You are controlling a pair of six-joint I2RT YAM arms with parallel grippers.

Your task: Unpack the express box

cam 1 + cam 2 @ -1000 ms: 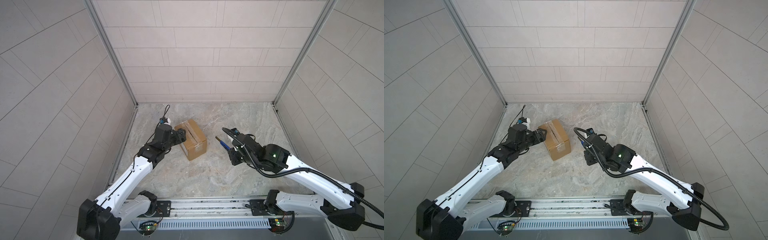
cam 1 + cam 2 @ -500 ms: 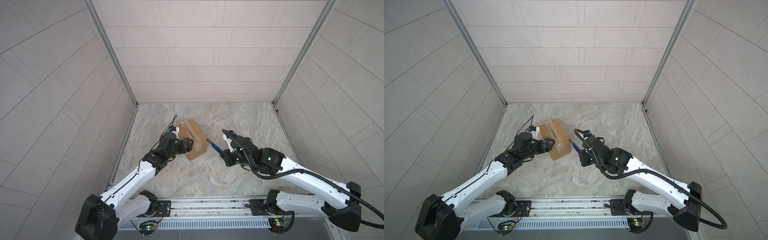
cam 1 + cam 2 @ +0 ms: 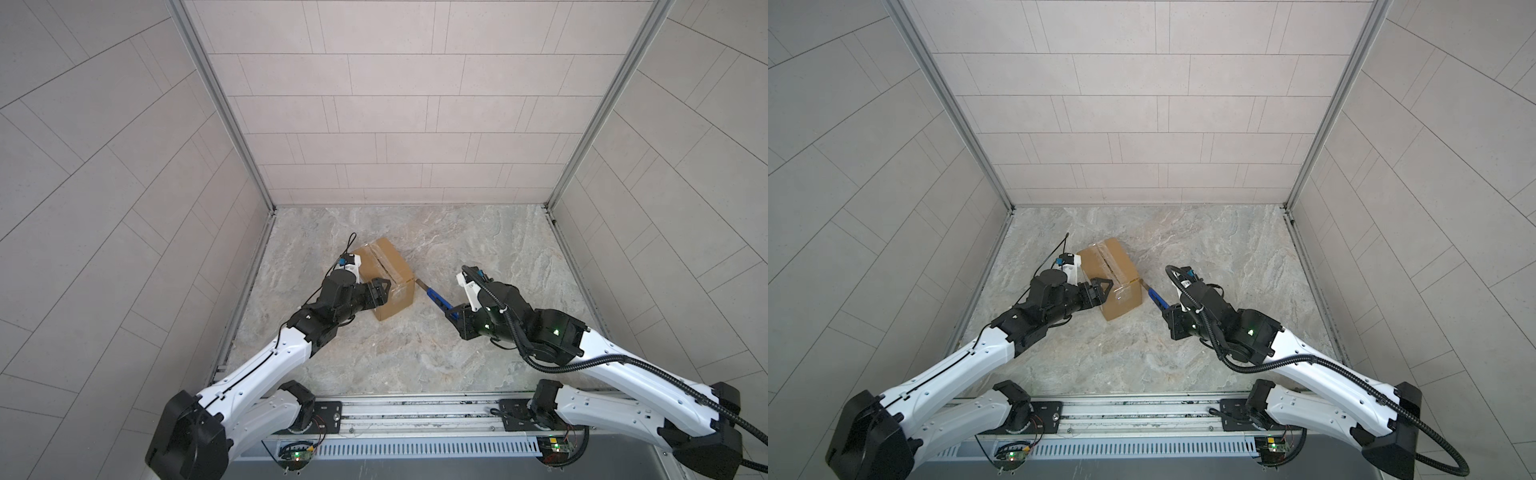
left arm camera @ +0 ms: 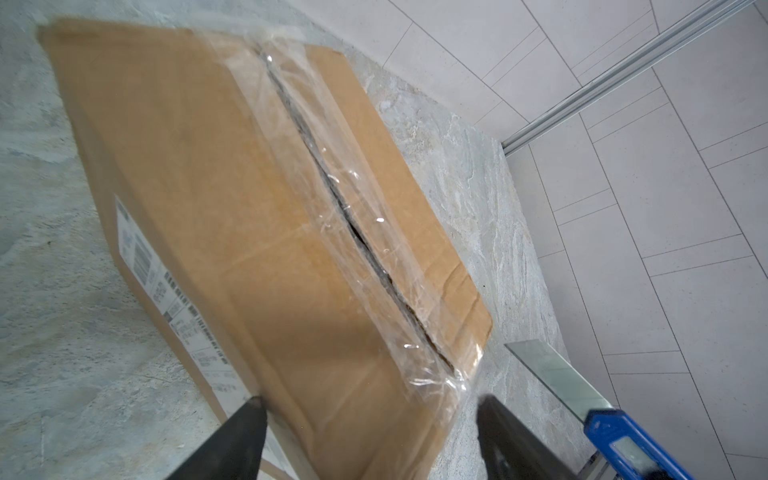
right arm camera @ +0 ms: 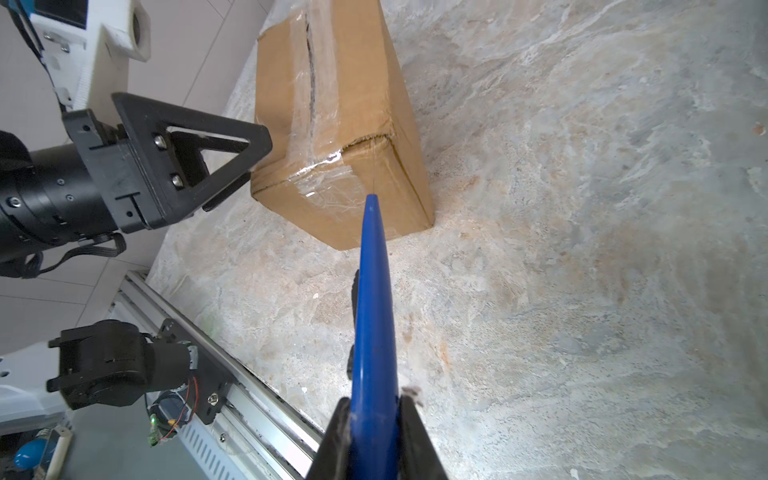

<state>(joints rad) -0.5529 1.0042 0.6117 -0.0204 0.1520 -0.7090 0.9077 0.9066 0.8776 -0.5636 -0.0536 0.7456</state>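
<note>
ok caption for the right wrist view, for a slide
Right pincer points a blue knife at the taped cardboard box

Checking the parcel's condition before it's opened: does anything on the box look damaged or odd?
Yes. On the express box, the clear tape along the top seam is wrinkled and a ragged dark gap shows in the seam beneath it. The corner nearest the blue utility knife is creased.

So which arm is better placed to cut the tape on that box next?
Right. The right end effector is shut on the blue knife, blade pointing at the taped end of the box. The left end effector is open and empty, straddling a box corner, so probably only steadying.
</note>
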